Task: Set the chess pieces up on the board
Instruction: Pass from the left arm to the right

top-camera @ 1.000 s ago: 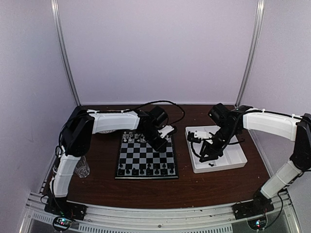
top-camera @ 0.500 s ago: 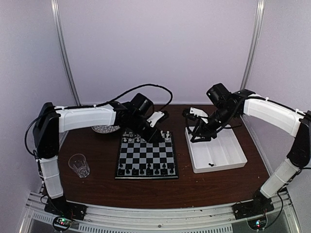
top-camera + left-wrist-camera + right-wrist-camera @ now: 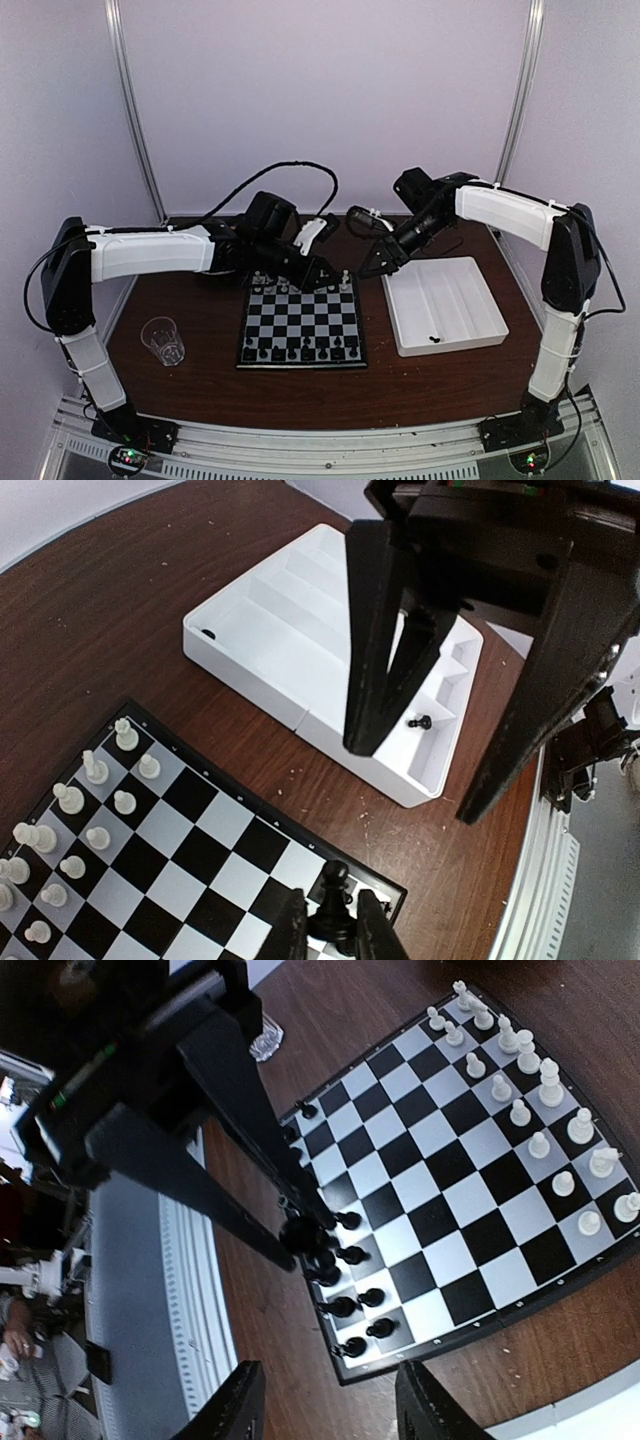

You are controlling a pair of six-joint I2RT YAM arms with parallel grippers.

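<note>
The left gripper [image 3: 331, 920] is clamped on a black chessman [image 3: 336, 885], holding it upright and clear of the board [image 3: 300, 322]. In the overhead view it hangs toward the board's 1 o'clock corner, though which square lies beneath it cannot be told. The white pieces [image 3: 95, 770] stand in two ranks along the 12 o'clock edge. The black pieces [image 3: 345, 1305] line the 6 o'clock edge with gaps among them, so the carried piece most likely belongs down there. The right gripper [image 3: 330, 1380], jaws parted with nothing between them, hovers just beside the left one, between the board and the white tray [image 3: 450, 300] at 3 o'clock. To do this step well, the left arm should carry the chessman high toward 6 o'clock, above the standing men, and stop directly over a free square. It should then descend straight down without tilting, letting go only once the base sits flat, and rise vertically so the fingers brush no neighbour. The right arm does best to swing back toward 3 o'clock, out of the way, where a lone black piece [image 3: 420, 722] lies in the tray.
</note>
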